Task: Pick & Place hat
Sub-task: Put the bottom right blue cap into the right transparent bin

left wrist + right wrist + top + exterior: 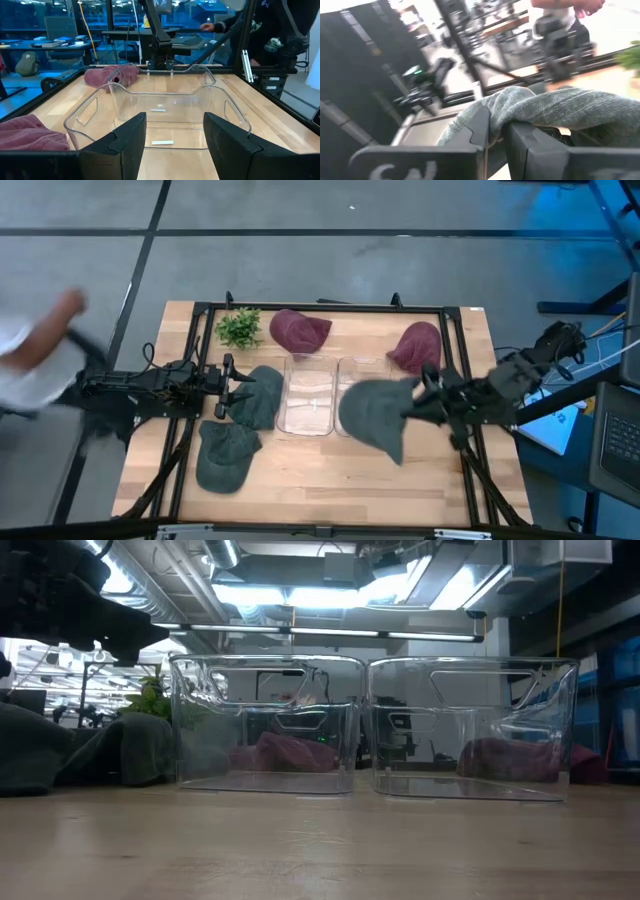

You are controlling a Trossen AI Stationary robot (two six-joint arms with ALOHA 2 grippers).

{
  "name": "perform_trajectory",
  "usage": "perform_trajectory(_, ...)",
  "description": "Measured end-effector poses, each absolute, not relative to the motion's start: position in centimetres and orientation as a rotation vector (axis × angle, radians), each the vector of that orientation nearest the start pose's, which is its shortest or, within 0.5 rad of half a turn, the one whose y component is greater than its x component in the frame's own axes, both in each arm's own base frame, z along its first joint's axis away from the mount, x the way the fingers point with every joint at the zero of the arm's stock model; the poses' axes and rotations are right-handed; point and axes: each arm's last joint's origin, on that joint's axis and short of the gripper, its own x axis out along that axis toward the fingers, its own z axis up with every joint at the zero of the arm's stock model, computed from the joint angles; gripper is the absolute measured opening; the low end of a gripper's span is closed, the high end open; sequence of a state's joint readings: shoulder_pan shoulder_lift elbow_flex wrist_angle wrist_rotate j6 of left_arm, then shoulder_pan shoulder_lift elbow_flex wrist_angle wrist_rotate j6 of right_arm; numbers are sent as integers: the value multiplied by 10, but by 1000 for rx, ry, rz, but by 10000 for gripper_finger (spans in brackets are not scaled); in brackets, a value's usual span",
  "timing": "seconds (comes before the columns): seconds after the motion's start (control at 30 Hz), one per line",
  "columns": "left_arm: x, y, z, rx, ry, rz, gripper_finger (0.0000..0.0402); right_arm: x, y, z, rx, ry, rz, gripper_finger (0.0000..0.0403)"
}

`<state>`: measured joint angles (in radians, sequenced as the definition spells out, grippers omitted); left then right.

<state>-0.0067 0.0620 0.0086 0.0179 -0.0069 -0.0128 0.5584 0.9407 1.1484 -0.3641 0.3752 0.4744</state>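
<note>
Five hats on the table, two maroon, three grey. Right gripper (418, 408), right of centre in the high view, is clenched on a grey hat (375, 418) by its edge, so the cloth hangs over the right bin (348, 366), likely for dropping in. Left gripper (234, 385), centre-left, has its fingers spread and empty, beside another grey hat (260, 395), probably next. The left bin (306, 392) looks empty; the right one appears empty too. Maroon hats (298, 330) lie at the upper edge.
</note>
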Motion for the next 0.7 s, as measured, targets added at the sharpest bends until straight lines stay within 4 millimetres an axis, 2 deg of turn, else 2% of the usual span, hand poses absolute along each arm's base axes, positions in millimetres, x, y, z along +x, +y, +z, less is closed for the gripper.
perform_trajectory(0.3, 101, 0, 163, -13, 35, 1, 194, 195, 43, 403, 395, 164, -146, 38)
perform_trajectory(0.53, 101, 0, 163, -13, 35, 0, 194, 202, 17, 402, 411, 139, -277, 37)
perform_trajectory(0.7, 101, 0, 163, -13, 35, 0, 194, 203, 7, 402, 418, 130, -326, 37)
